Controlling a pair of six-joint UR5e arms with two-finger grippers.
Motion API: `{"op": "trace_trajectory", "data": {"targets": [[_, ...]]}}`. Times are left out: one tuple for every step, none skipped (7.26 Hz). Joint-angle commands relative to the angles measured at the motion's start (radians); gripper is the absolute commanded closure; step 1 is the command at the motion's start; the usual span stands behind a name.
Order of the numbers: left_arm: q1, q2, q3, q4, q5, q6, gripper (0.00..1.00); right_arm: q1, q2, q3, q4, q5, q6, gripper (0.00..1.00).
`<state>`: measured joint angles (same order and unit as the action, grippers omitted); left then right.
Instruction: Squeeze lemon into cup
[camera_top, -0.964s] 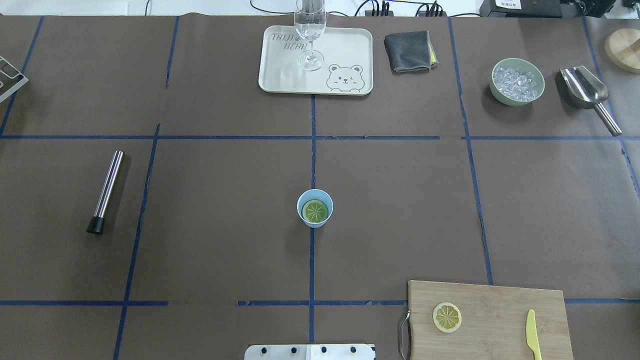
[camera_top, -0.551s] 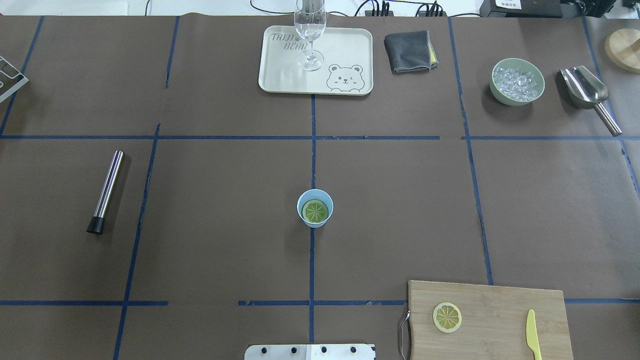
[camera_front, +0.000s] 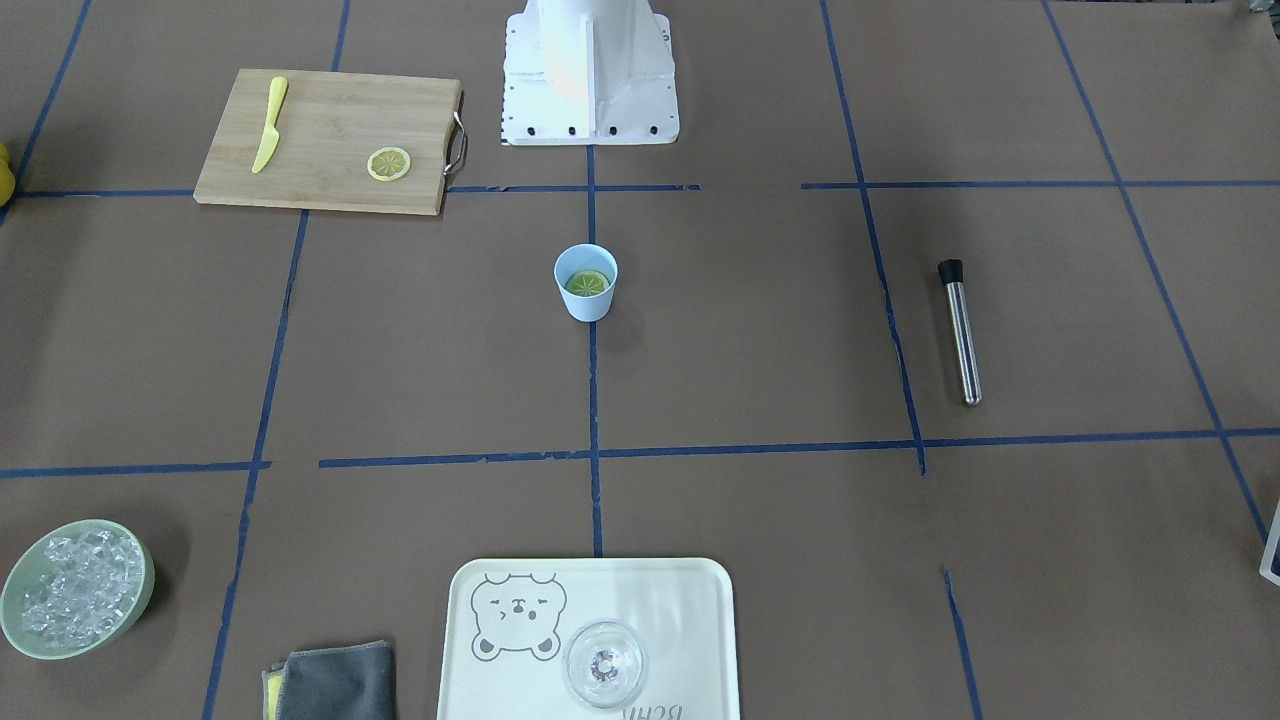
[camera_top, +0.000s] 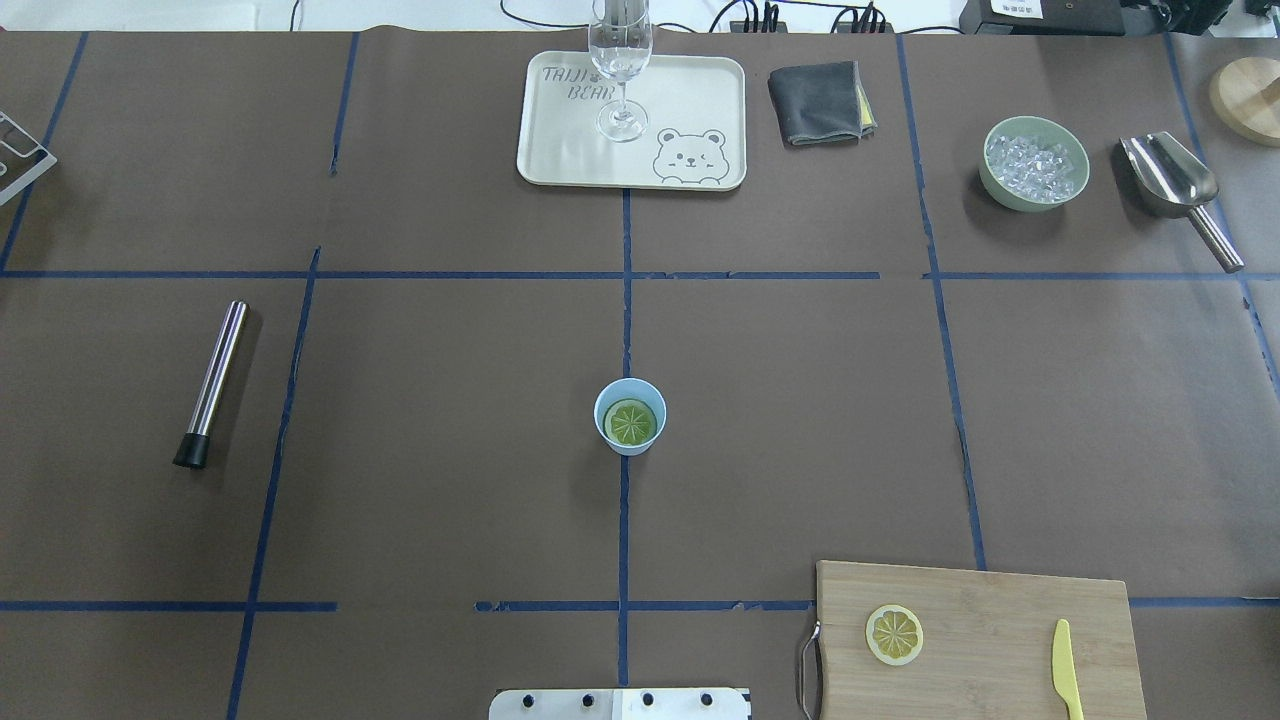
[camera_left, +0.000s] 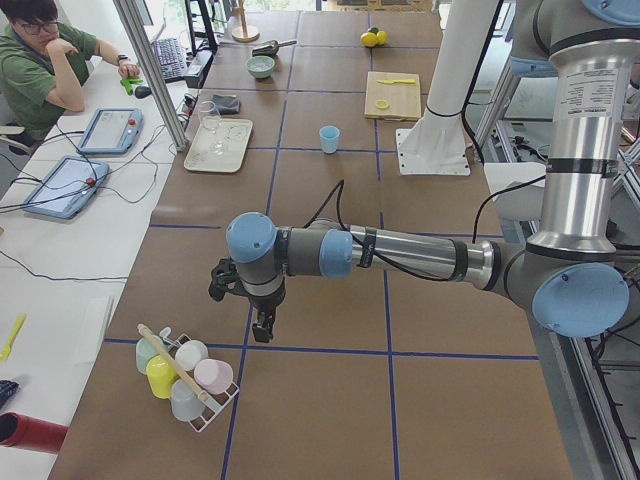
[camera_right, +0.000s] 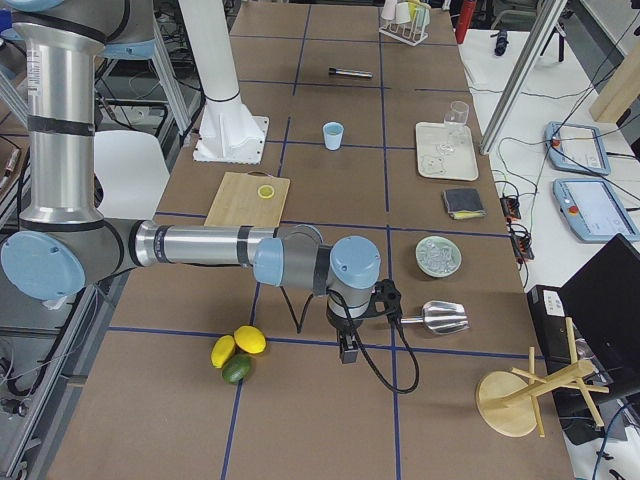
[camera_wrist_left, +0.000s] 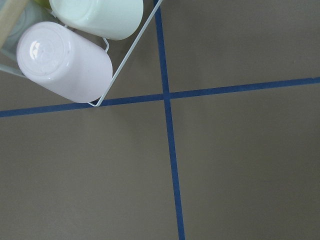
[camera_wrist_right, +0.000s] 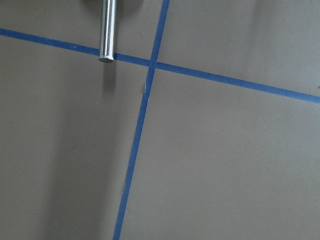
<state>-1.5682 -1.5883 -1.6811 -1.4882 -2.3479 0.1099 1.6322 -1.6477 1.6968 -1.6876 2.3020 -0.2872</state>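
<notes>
Nearest the robot's base, on its right, we see the cutting board (camera_top: 1000, 600) at the table's near edge. 1 lemon slice (camera_top: 894, 634) lies flat on it, face up, and the yellow knife (camera_top: 1066, 655) lies well apart toward the board's outer side. The slice is round, so it has no long axis to line up with, and any pinch would go across the rind from above.

Farther out, at the table's centre, the cup (camera_top: 630, 389) stands upright on the blue tape line. A 2nd slice (camera_top: 632, 422) rests flat inside it, below the rim.

Both arms are parked beyond either end of this area. The right gripper (camera_right: 347, 350) hangs pointing down just beside the scoop (camera_right: 440, 317). The left gripper (camera_left: 262, 328) hangs near the cup rack (camera_left: 185, 375). Only the side views show them, so we cannot tell how wide either gripper's fingers are.

If the board slice is wanted, we judge the right arm the nearer one. The slice lies back toward the robot's base from that gripper (the cup is roughly midway between the 2 arms).
</notes>
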Motion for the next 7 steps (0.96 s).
{"op": "trace_trajectory", "data": {"targets": [[-0.001, 0.002, -0.003, -0.03, 0.004, -0.001, 0.0, -0.002, 0.005, 0.009, 0.002, -0.001, 0.005, 0.0], [-0.001, 0.008, 0.0, -0.03, 0.004, -0.001, 0.0, -0.006, 0.02, 0.006, 0.002, -0.003, 0.008, 0.0], [-0.001, 0.011, 0.0, -0.03, 0.006, -0.002, 0.0, -0.014, 0.02, 0.007, 0.002, -0.003, 0.023, 0.0], [-0.001, 0.02, -0.002, -0.03, 0.004, 0.001, 0.0, -0.018, 0.022, 0.006, 0.002, -0.003, 0.06, 0.0], [-0.006, 0.022, -0.003, -0.03, 0.004, 0.004, 0.0, -0.018, 0.02, 0.006, 0.02, -0.001, 0.065, 0.0], [-0.007, 0.031, -0.005, -0.03, 0.004, 0.004, 0.0, -0.023, 0.016, -0.003, 0.069, 0.0, 0.075, 0.0], [-0.007, 0.031, -0.009, -0.03, 0.006, 0.001, 0.0, -0.028, 0.016, -0.003, 0.072, 0.0, 0.082, 0.0]]}}
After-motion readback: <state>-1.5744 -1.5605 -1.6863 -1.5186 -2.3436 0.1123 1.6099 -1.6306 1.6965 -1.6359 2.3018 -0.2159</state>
